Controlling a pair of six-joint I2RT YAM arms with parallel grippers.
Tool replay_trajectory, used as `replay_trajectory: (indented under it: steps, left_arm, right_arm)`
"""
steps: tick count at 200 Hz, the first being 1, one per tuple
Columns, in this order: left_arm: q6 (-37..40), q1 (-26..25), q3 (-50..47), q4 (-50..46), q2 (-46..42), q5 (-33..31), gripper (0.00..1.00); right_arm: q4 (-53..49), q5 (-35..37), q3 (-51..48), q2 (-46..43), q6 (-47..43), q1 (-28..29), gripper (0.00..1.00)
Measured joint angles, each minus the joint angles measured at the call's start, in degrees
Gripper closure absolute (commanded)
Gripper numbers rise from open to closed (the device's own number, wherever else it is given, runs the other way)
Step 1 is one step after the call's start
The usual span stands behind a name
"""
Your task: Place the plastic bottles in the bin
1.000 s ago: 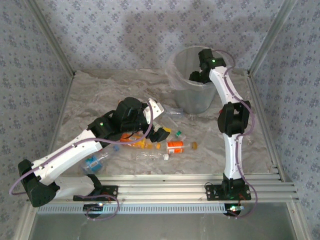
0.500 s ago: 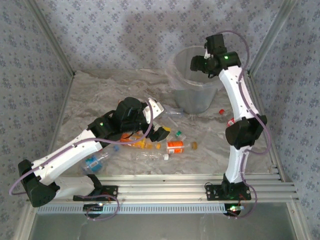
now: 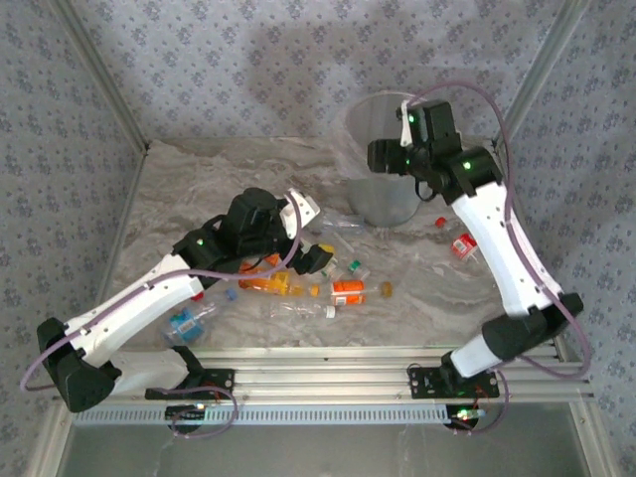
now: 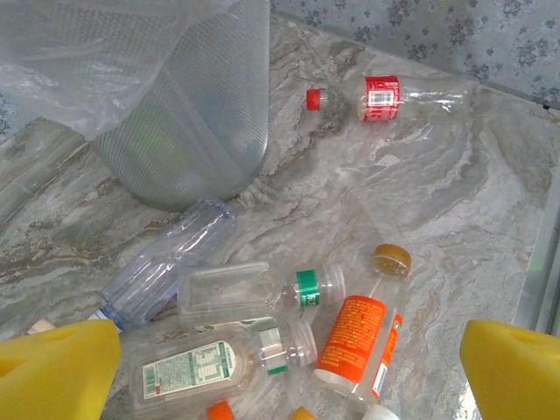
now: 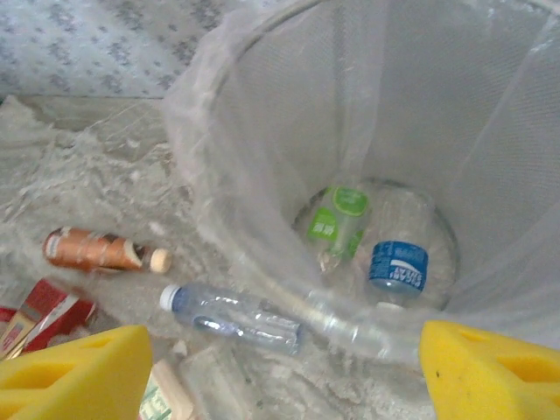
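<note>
The bin (image 3: 360,191) stands at the back right, a clear bag over its rim. My right gripper (image 3: 382,155) hangs over its mouth, open and holding nothing (image 5: 280,376). Inside the bin (image 5: 262,105) lie a green-labelled bottle (image 5: 341,214) and a blue-labelled bottle (image 5: 398,267). My left gripper (image 3: 310,241) is open above a cluster of plastic bottles on the table. Between its yellow fingers (image 4: 52,367) I see an orange-labelled bottle (image 4: 354,346), a clear bottle with a green band (image 4: 254,293) and a white-labelled bottle (image 4: 197,372).
A clear bluish bottle (image 4: 162,267) lies against the bin's base (image 4: 184,140). A red-labelled bottle (image 3: 462,244) lies right of the bin. More bottles lie near the front, one orange (image 3: 348,291) and one blue-labelled (image 3: 187,321). Patterned walls and metal posts close in the table.
The right arm's elbow has swung out to the right and its gripper has shifted slightly left over the bin, jaws a little wider. The left arm has barely moved.
</note>
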Motion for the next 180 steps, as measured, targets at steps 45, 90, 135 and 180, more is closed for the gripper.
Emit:
replay_trajectory:
  steps: [45, 90, 135, 180]
  left_arm:
    - [0.5, 1.1, 0.3, -0.7, 0.1, 2.1, 0.0]
    - [1.5, 2.9, 0.8, -1.5, 0.1, 3.4, 0.0]
    - [1.7, 2.9, 0.8, -1.7, 0.1, 2.9, 0.0]
    - [1.7, 1.9, 0.8, -1.7, 0.1, 2.0, 0.0]
  right_arm:
    - [3.3, -2.7, -20.8, -16.5, 1.7, 1.9, 0.14]
    - [5.0, -6.3, -39.2, -29.3, 7.1, 4.0, 0.14]
    - [5.8, -7.5, -49.8, -34.5, 16.2, 6.2, 0.11]
    - [9.2, -5.6, -58.0, -37.0, 31.5, 9.6, 0.1]
